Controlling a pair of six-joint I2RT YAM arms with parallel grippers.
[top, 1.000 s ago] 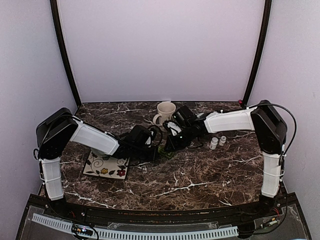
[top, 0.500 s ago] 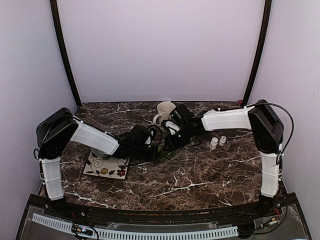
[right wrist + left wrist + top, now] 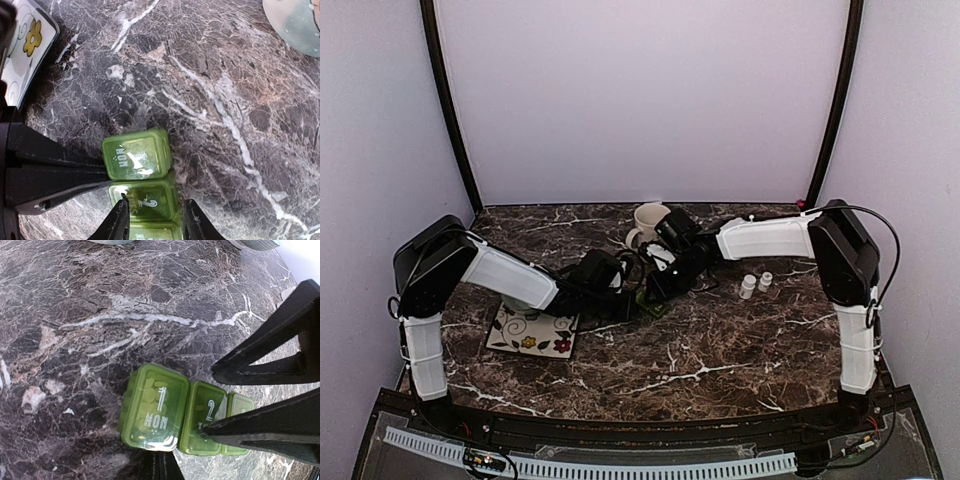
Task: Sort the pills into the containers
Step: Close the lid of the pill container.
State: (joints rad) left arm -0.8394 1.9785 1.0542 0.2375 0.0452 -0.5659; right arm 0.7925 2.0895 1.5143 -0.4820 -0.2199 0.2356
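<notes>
The green pill box (image 3: 175, 412) lies flat on the marble, three joined lidded compartments marked 1 MON, 2 TUE and a third. It also shows in the top view (image 3: 651, 302) and the right wrist view (image 3: 140, 172). All lids look closed. Pale round pills (image 3: 145, 390) show through the MON lid. My right gripper (image 3: 156, 220) is open, its fingers straddling the TUE compartment from above. My left gripper (image 3: 161, 469) looks shut, its tip against the near edge of the MON compartment.
A cream mug (image 3: 651, 220) stands behind the grippers. A floral tile (image 3: 532, 332) lies at the left, also in the right wrist view (image 3: 25, 45). Two small white bottles (image 3: 756, 284) stand to the right. Both arms crowd the table's middle.
My right arm has swung a little to the left and back, keeping its gripper over the pill box. The left arm has stayed put.
</notes>
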